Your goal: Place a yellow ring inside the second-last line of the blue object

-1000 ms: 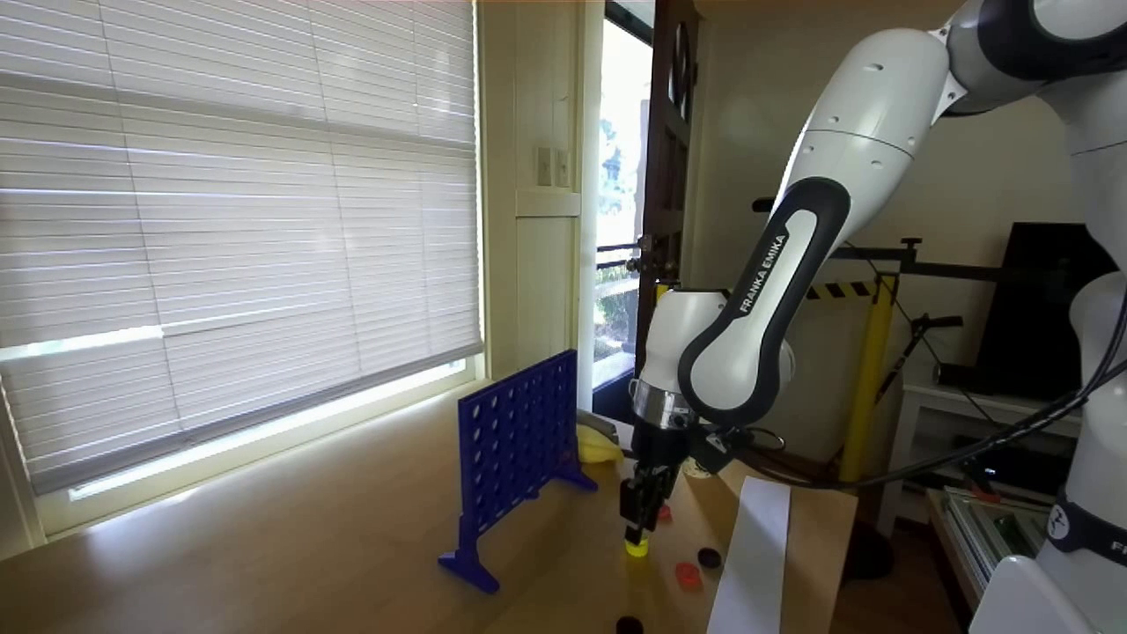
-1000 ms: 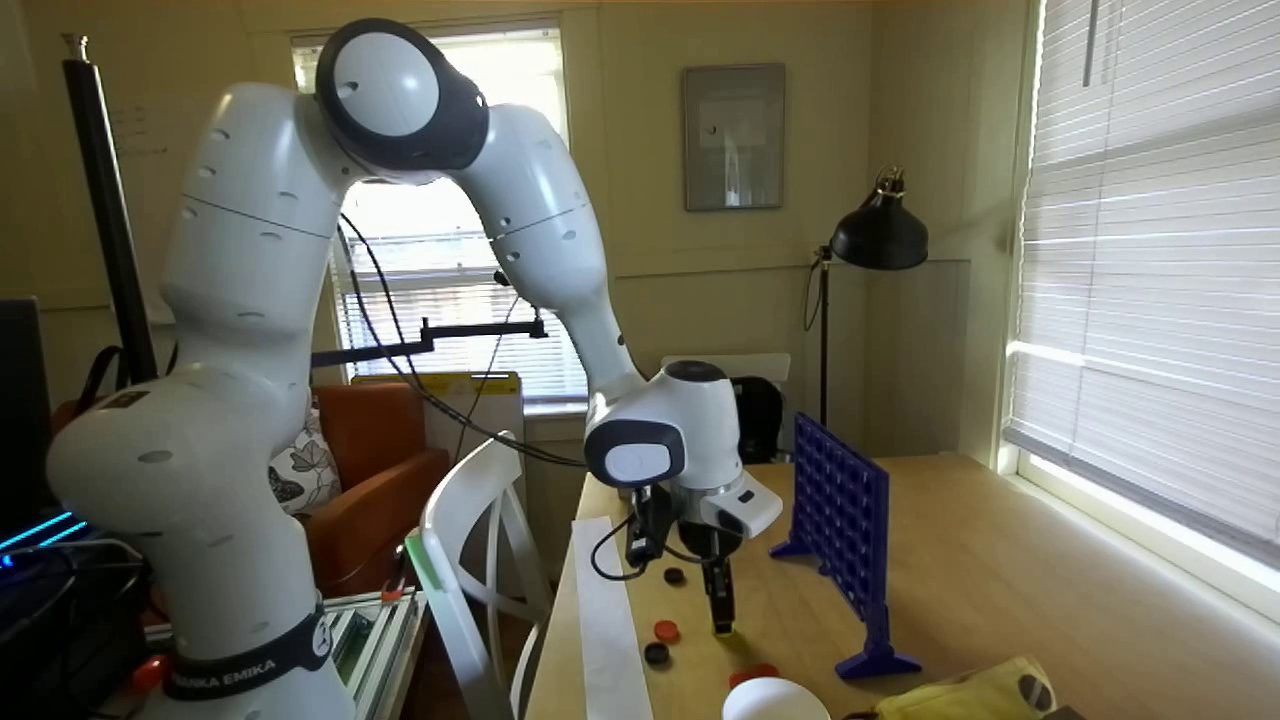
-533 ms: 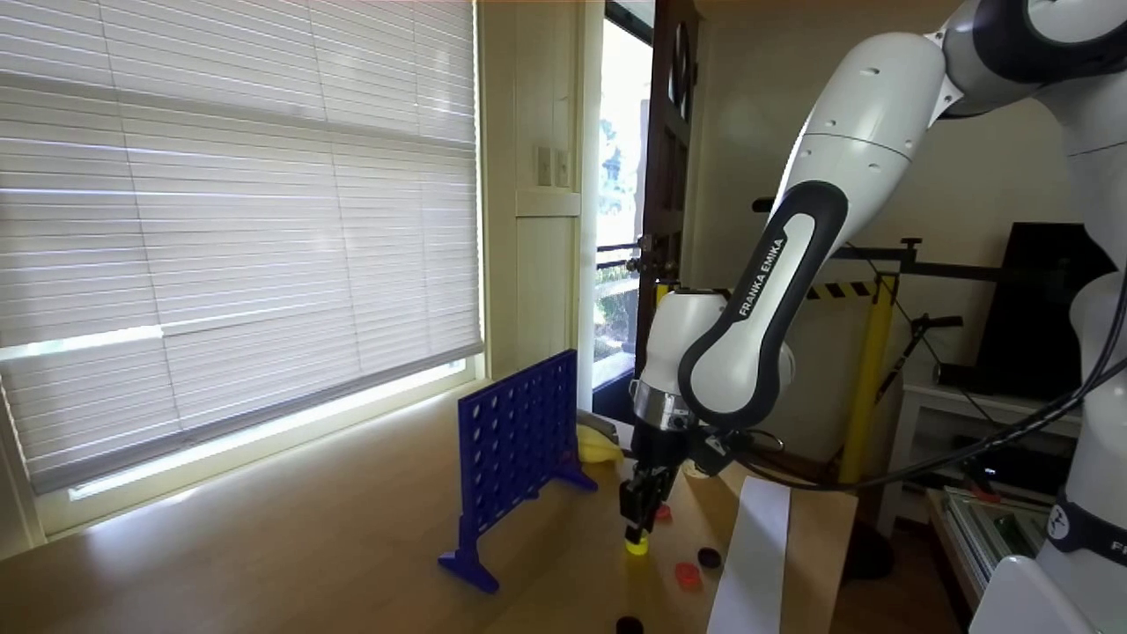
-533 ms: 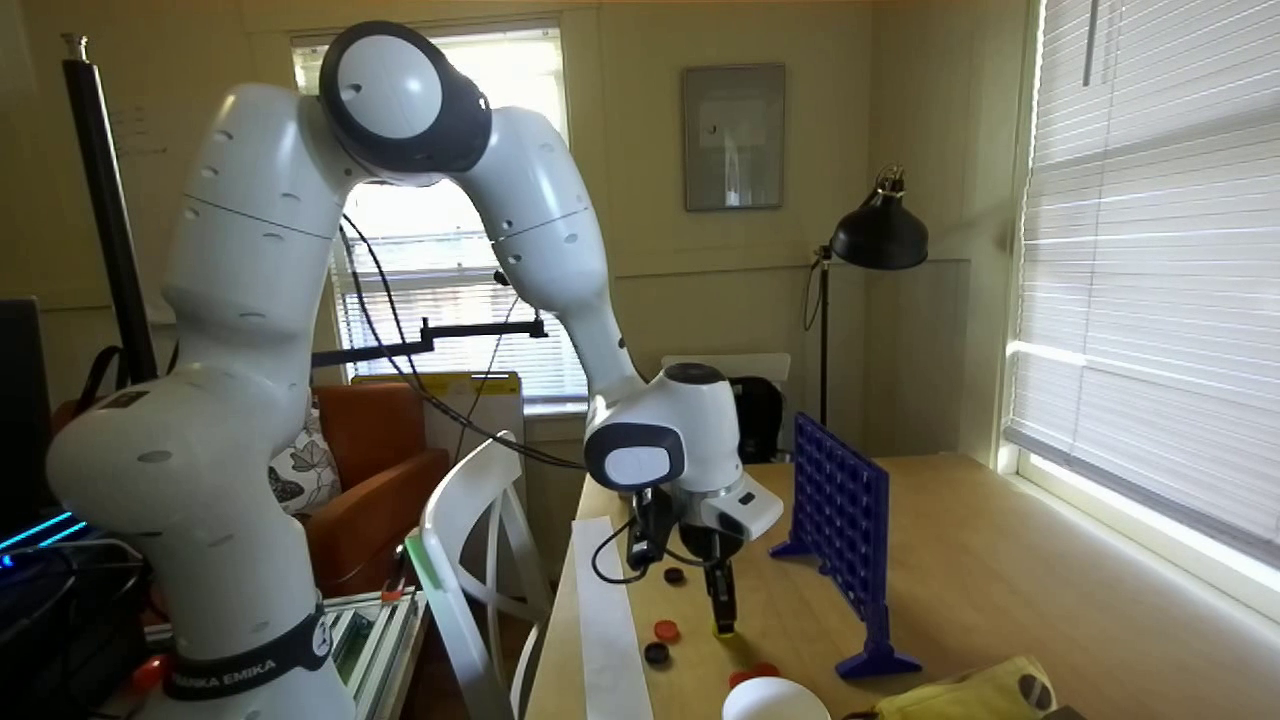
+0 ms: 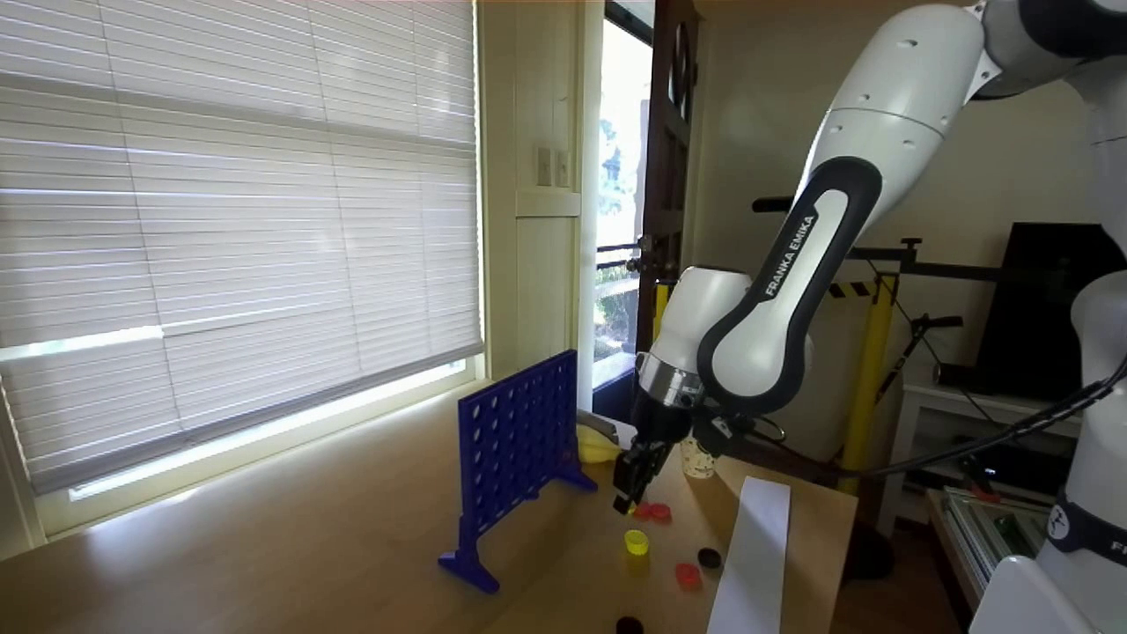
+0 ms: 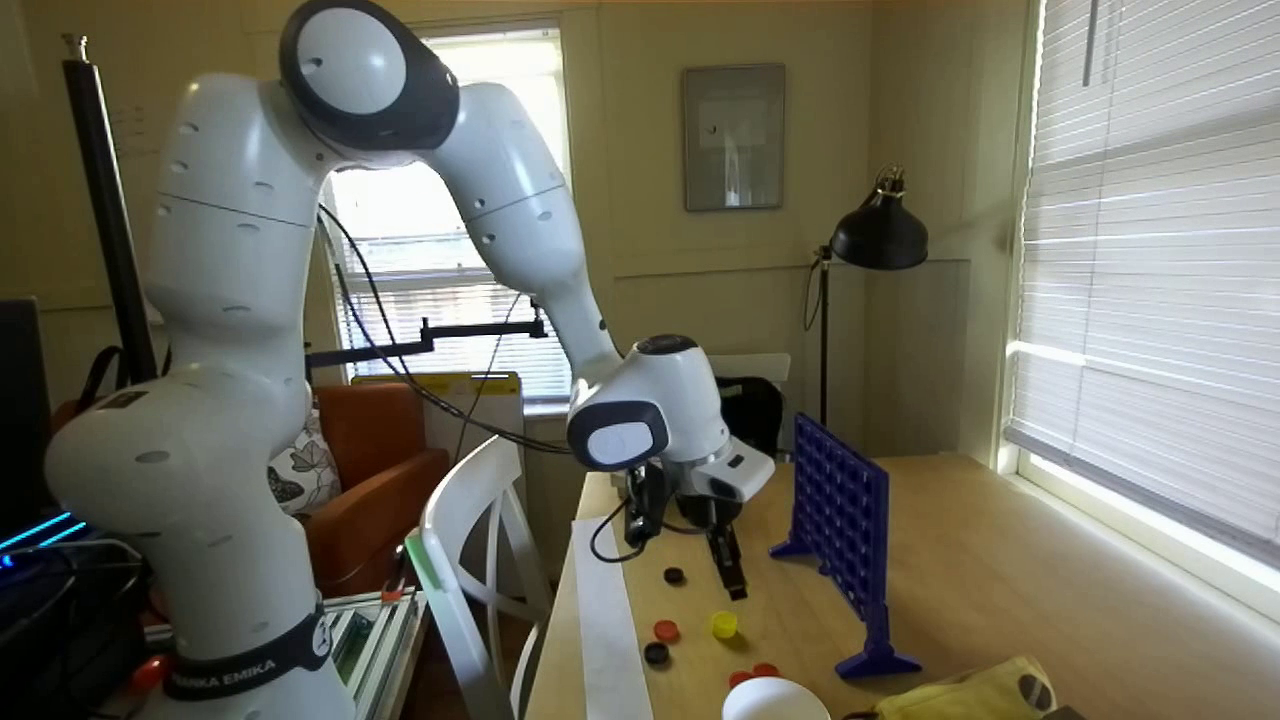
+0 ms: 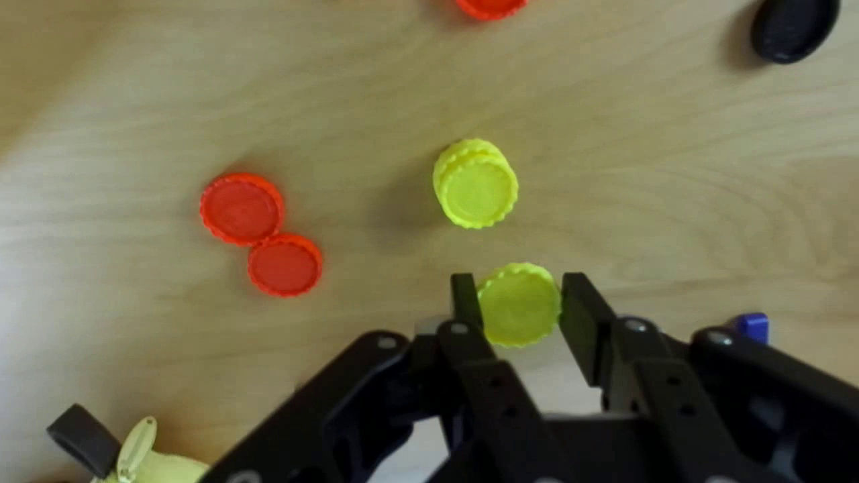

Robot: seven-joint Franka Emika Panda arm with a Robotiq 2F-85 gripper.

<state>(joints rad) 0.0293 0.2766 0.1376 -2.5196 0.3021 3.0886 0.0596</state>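
Observation:
My gripper [image 7: 518,295] is shut on a yellow ring [image 7: 520,307], with one finger on each side of its rim. In both exterior views the gripper [image 5: 627,506] [image 6: 737,595] hangs above the table, tilted, and mostly hides the held ring. A short stack of yellow rings [image 7: 476,188] stands on the table close by and also shows in both exterior views [image 5: 637,541] [image 6: 724,625]. The upright blue grid board [image 5: 519,431] [image 6: 840,510] stands on its feet beside the gripper, apart from it. Only a small blue piece [image 7: 753,327] shows in the wrist view.
Two touching red rings [image 7: 241,209] lie near the stack. Another red ring [image 6: 666,631] and black rings [image 6: 656,654] [image 6: 674,576] lie toward the white strip [image 6: 610,620]. A white cup [image 6: 775,700] and a yellow pouch [image 6: 975,692] stand at the board's near end.
My gripper has risen off the yellow stack with one ring between its fingers and is more tilted. The rest of the stack stays on the table, now uncovered. The board has not moved.

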